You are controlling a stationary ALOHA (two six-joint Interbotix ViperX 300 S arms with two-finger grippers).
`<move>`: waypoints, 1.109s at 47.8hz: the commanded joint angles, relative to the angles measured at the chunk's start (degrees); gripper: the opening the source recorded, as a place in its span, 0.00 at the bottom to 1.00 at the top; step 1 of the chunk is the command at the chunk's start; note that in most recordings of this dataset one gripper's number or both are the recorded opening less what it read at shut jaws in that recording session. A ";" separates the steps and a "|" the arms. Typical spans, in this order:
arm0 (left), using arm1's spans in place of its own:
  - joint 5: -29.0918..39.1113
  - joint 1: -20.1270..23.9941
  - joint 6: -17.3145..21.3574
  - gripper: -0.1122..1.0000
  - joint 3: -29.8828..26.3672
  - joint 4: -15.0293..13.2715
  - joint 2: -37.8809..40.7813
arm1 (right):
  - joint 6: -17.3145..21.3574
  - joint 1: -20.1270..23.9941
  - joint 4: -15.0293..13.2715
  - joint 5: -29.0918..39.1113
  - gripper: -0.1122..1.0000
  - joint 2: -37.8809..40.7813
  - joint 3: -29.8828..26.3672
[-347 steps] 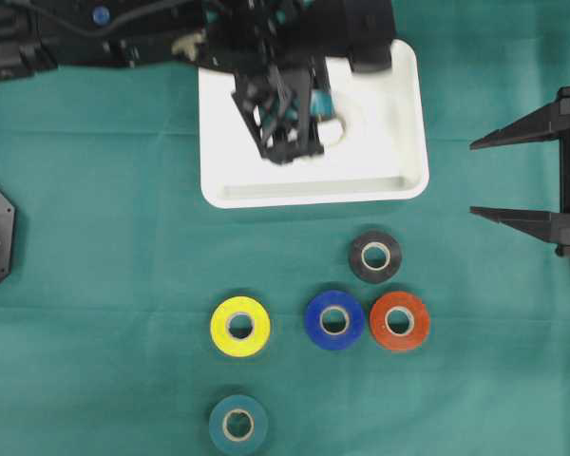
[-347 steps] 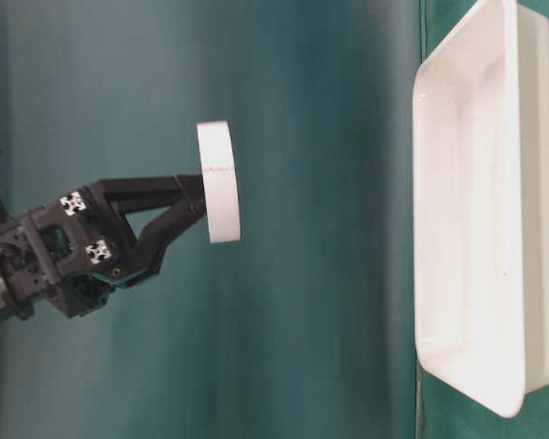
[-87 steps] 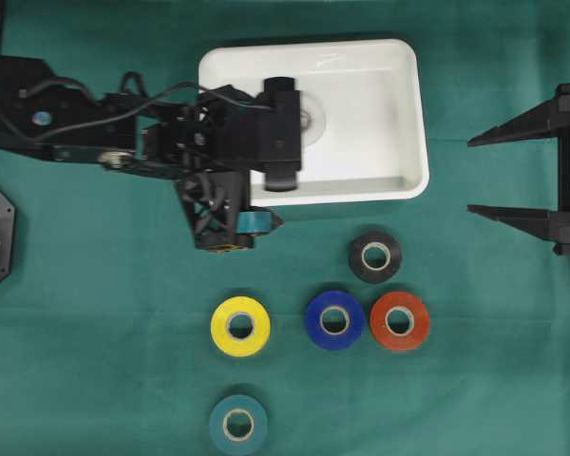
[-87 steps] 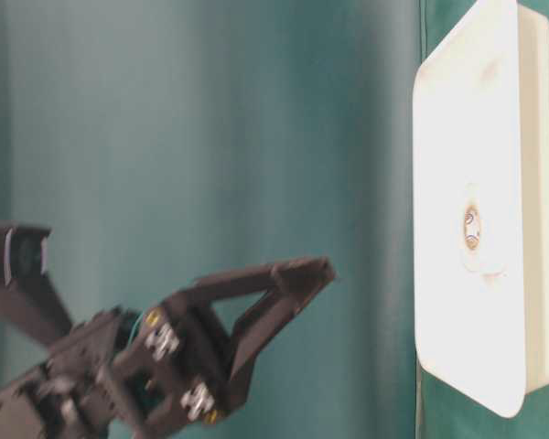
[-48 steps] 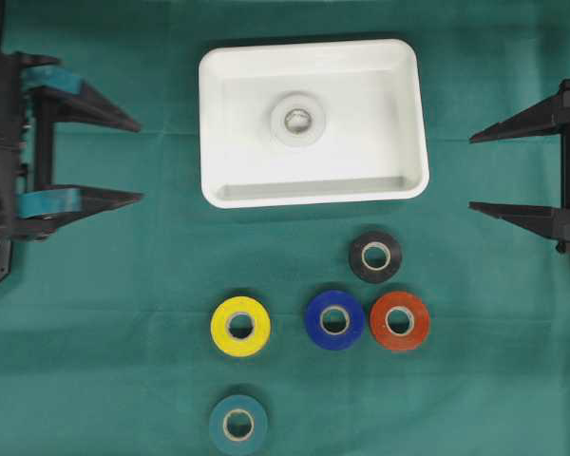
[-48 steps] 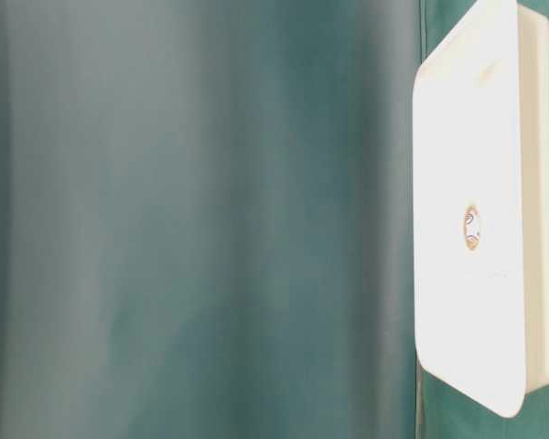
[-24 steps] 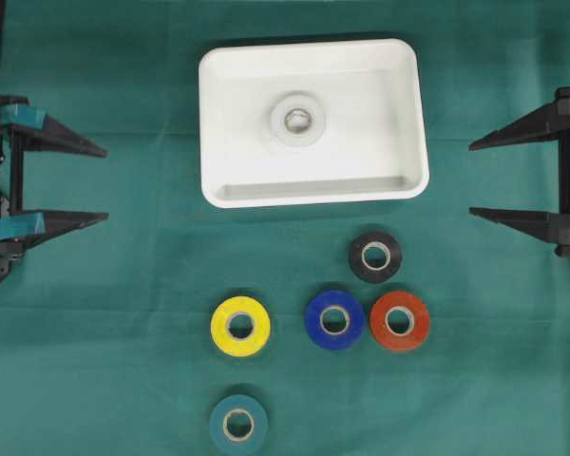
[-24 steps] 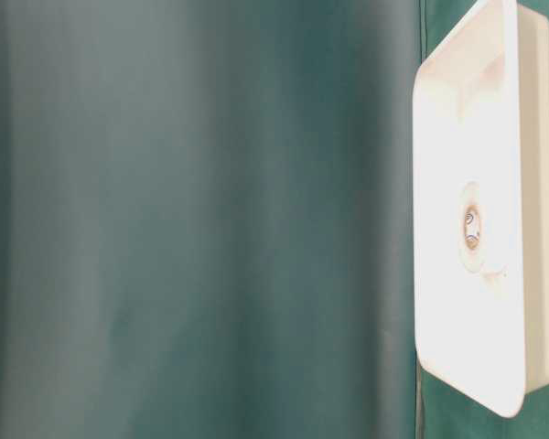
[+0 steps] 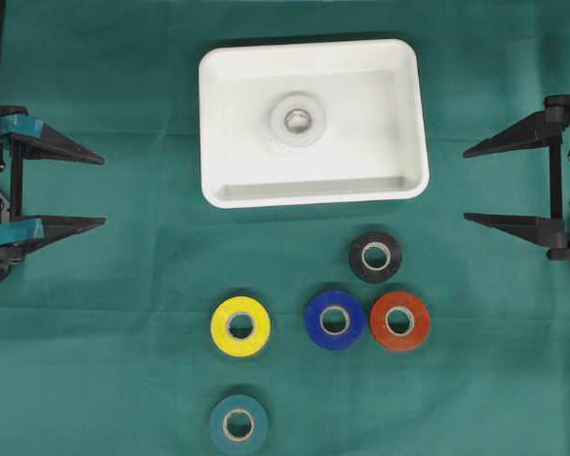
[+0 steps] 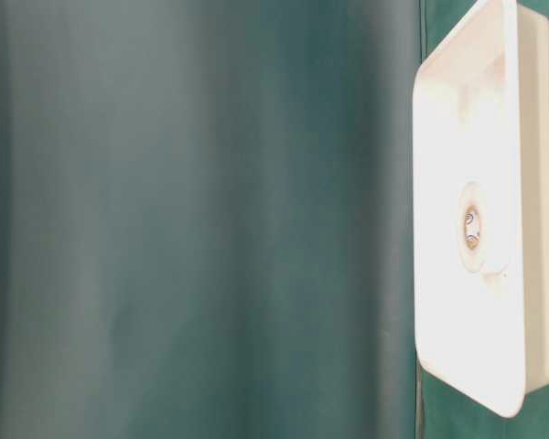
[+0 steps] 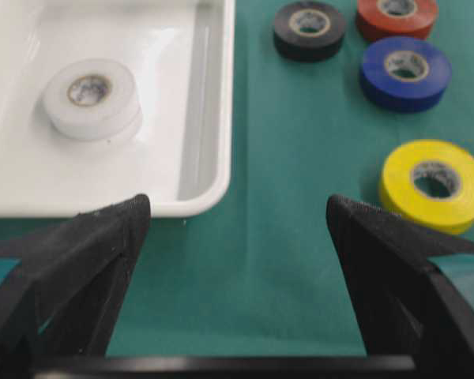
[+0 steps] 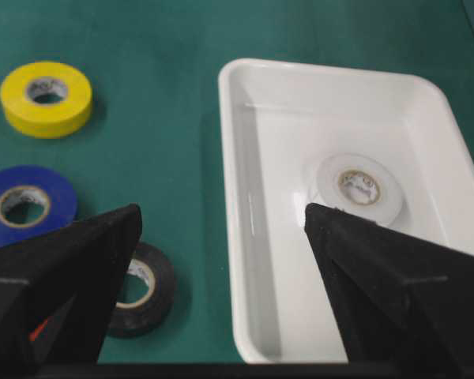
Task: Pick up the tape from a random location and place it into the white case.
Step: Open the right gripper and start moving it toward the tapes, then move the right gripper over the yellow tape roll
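Overhead exterior shows a green cloth-covered surface (image 9: 114, 380) filling the whole picture, with no wall or floor visible around it. Near the top middle lies the white case (image 9: 404, 114), and the white tape roll (image 9: 297, 119) rests flat on its floor, slightly left of centre. Below the case five other rolls lie flat on the cloth: a black roll (image 9: 374, 256) nearest the case, then a row of a yellow roll (image 9: 240, 326), a blue roll (image 9: 334, 320) and an orange-red roll (image 9: 399, 321), with blue and orange-red almost touching, and a teal roll (image 9: 237, 424) alone at the bottom edge. At the left edge the left claw (image 9: 97, 191) stands wide open with nothing between its fingers, well apart from the case; at the right edge the right claw (image 9: 469, 184) is likewise spread wide and empty. Table-level exterior gives what the top view cannot: a blurred dark green curtain or backdrop (image 10: 192, 219) covering most of the picture, the case seen sideways at the right edge, and neither arm. Left wrist view looks past its two dark fingers at the case's near corner, the white roll inside, and the black, orange-red, blue and yellow rolls; the teal one is out of it. Right wrist view shows the case's raised rim and the white roll from the opposite side, with the yellow, blue and black rolls on the cloth to the left of it.
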 commanded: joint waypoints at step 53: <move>-0.97 0.18 -0.35 0.94 -0.79 -0.44 0.53 | 0.53 9.14 1.41 -8.09 0.92 12.57 -6.06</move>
